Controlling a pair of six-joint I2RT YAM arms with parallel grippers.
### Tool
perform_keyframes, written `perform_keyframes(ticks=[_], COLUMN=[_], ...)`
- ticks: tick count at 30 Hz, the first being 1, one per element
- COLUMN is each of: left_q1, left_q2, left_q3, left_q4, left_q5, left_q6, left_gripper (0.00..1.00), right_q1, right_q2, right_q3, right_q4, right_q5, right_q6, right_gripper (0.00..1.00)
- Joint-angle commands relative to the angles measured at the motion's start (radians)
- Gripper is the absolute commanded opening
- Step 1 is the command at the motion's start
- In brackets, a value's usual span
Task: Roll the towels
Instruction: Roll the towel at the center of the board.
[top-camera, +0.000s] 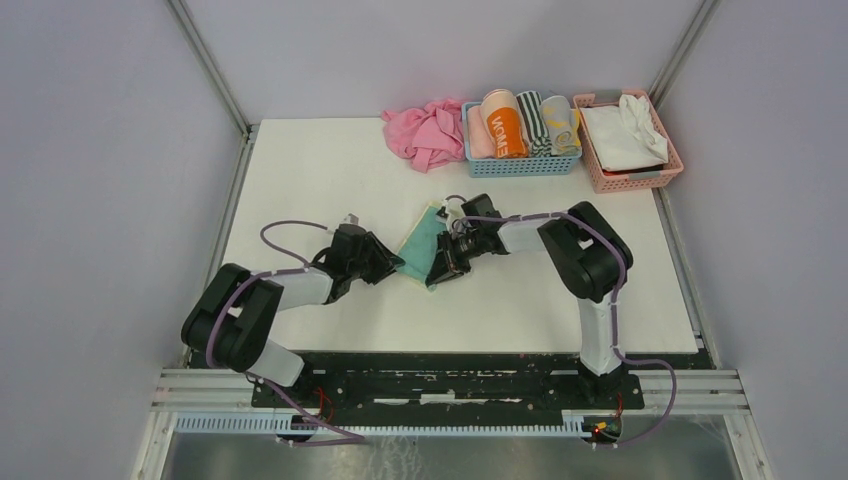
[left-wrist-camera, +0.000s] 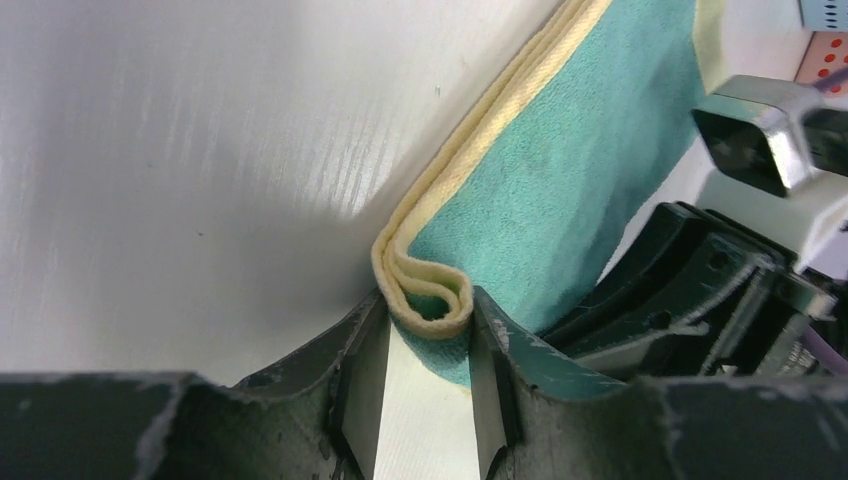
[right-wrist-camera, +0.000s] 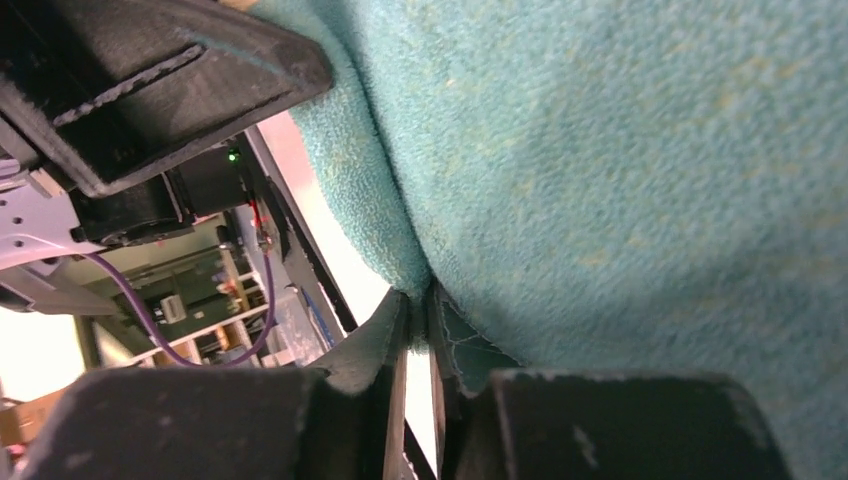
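The pale yellow towel with the teal figure (top-camera: 420, 243) lies folded in a narrow strip at the table's middle, teal side up. My left gripper (top-camera: 392, 262) is at its near left corner. In the left wrist view the towel's (left-wrist-camera: 560, 170) yellow hem curls into a small loop pinched between the fingertips of the left gripper (left-wrist-camera: 428, 310). My right gripper (top-camera: 437, 275) is at the near right corner, shut on a teal edge (right-wrist-camera: 620, 150), as the right wrist view of the gripper (right-wrist-camera: 420, 300) shows. A grey towel with yellow marks (top-camera: 560, 125) sits rolled in the blue basket.
A blue basket (top-camera: 515, 168) at the back holds several rolled towels. A pink basket (top-camera: 680, 160) to its right holds white cloth (top-camera: 625, 135). A crumpled pink cloth (top-camera: 425, 132) lies left of the blue basket. The right gripper body (left-wrist-camera: 700, 290) is close beside the left one.
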Motion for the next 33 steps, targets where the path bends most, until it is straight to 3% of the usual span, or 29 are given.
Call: perform_keyframes(ticks=[1, 10, 19, 23, 27, 30, 33], left_q1=[0.004, 0.004, 0.003, 0.003, 0.002, 0.003, 0.003], left_q2=[0.045, 0.14, 0.148, 0.152, 0.152, 0.154, 0.145], left_q3=[0.005, 0.032, 0.037, 0.04, 0.042, 0.041, 0.035], left_q4=[-0.182, -0.167, -0.167, -0.166, -0.165, -0.164, -0.162], left_q5=[-0.083, -0.036, -0.027, -0.023, -0.021, -0.018, -0.013], left_q6=[0.073, 0.086, 0.088, 0.088, 0.086, 0.086, 0.084], left_gripper=[0.42, 0.39, 0.39, 0.39, 0.39, 0.38, 0.38], right_q1=[0.011, 0.172, 0.34, 0.381, 0.395, 0.406, 0.411], right_q2=[-0.125, -0.35, -0.342, -0.304, -0.261, -0.23, -0.222], right_q3=[0.024, 0.001, -0.019, -0.02, -0.012, -0.007, -0.007], right_q4=[-0.104, -0.235, -0.137, -0.107, -0.09, -0.084, -0.081], right_q5=[0.104, 0.56, 0.91, 1.024, 1.021, 1.005, 1.006], right_q6=[-0.131, -0.409, -0.561, -0.603, -0.632, -0.639, -0.641], right_gripper=[0.22, 0.4, 0.57, 0.58, 0.56, 0.48, 0.33])
